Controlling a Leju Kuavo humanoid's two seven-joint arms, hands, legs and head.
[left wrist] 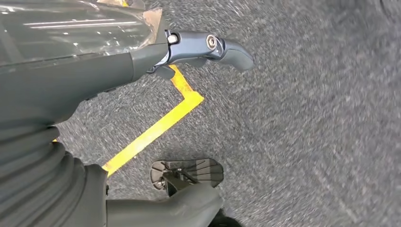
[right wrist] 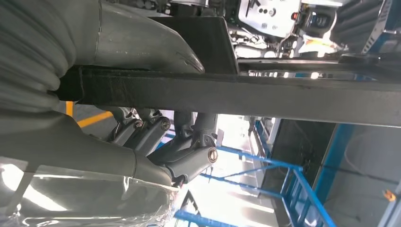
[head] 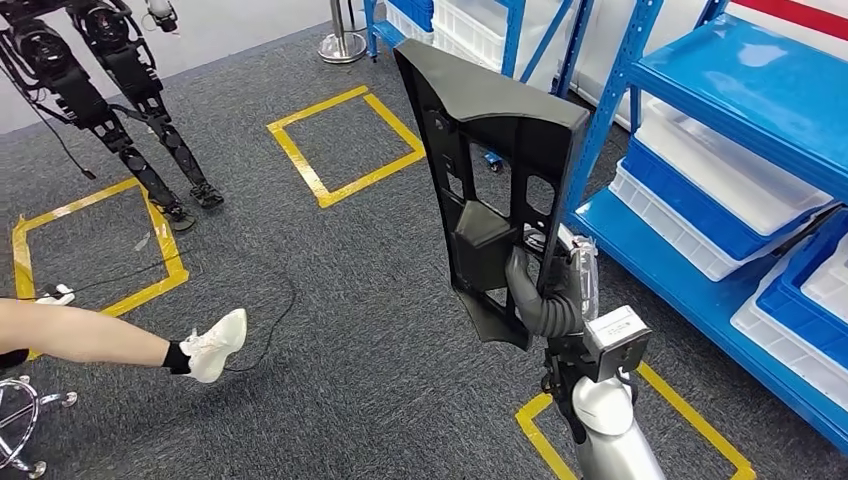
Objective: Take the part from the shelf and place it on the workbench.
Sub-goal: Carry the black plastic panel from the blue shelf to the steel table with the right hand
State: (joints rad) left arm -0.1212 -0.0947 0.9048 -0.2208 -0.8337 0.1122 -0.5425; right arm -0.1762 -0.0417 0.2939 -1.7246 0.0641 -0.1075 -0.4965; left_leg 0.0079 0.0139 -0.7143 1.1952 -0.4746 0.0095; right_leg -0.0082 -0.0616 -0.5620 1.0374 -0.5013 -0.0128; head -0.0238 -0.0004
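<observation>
Right hand [head: 545, 300] grips the tall black plastic part [head: 495, 170] upright beside the blue shelf [head: 700, 80], while the left hand [left wrist: 142, 61] hangs empty, fingers extended, over grey carpet [left wrist: 307, 118].

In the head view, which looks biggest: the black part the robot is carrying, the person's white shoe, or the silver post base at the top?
1. black part, though it is nearest the camera
2. white shoe
3. post base

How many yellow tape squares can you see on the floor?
3 in the head view: one in the middle far back, one at the left near the person's leg, and one partly seen beneath the robot's right hand. More may lie out of frame.
</observation>
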